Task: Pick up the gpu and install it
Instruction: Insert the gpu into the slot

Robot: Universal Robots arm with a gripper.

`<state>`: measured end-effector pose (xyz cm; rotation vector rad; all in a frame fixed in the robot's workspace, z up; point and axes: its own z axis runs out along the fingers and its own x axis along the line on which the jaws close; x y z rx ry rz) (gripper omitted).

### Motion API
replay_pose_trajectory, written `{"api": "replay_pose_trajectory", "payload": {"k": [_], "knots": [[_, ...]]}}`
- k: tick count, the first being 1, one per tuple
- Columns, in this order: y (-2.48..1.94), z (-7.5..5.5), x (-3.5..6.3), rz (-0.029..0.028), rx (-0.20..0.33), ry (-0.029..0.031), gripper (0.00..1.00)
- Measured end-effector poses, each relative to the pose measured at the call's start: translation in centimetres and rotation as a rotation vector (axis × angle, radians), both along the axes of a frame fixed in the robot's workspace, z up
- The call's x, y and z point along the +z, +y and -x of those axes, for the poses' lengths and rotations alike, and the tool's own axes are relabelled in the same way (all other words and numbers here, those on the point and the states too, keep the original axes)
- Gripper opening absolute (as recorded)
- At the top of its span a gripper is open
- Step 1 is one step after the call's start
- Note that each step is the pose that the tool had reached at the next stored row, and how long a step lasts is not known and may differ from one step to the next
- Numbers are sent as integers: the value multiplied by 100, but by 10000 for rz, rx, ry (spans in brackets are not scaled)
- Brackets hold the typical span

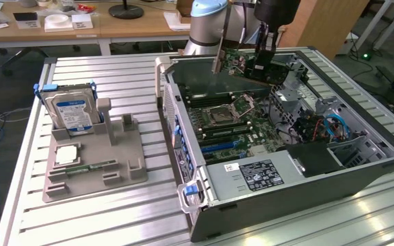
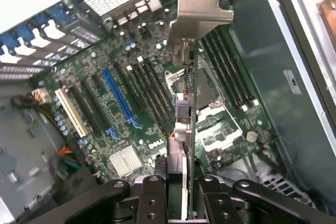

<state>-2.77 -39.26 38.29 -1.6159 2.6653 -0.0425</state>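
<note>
The gpu [image 1: 241, 64] is hanging in mid-air over the far end of the open PC case [image 1: 361, 169], not seated yet. The gripper [image 1: 267, 54] is pinching it by one board edge, prob. so the free edge is pointing down at the motherboard [image 1: 245, 123] for slotting in. The wrist view is giving the alignment: card edge-on between the fingers [image 2: 152, 198], silver bracket [image 2: 202, 14] leading, blue slot [image 2: 118, 95] and black slots lying below it. The exterior view is giving height above the case, plus the hard drive [image 1: 70, 110] standing in a grey holder [image 1: 108, 164] on the bench [image 1: 115, 220], well apart toward the exterior view's left.
</note>
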Motion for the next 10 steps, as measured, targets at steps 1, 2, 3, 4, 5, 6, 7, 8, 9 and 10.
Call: {"api": "replay_pose_trajectory", "payload": {"k": [1,2,3,4,5,6,7,8,9,10], "knots": [[0,0,0,15,155,0,27],[0,0,-1,32,309,-1,27],[0,0,-1,53,457,0,27],[0,0,0,72,610,0,27],[0,0,-1,87,764,0,27],[0,0,-1,103,919,0,27],[0,0,-1,123,1077,0,27],[0,0,-1,144,1223,0,27],[0,0,-1,164,1374,0,27],[0,0,-1,184,1535,0,27]]}}
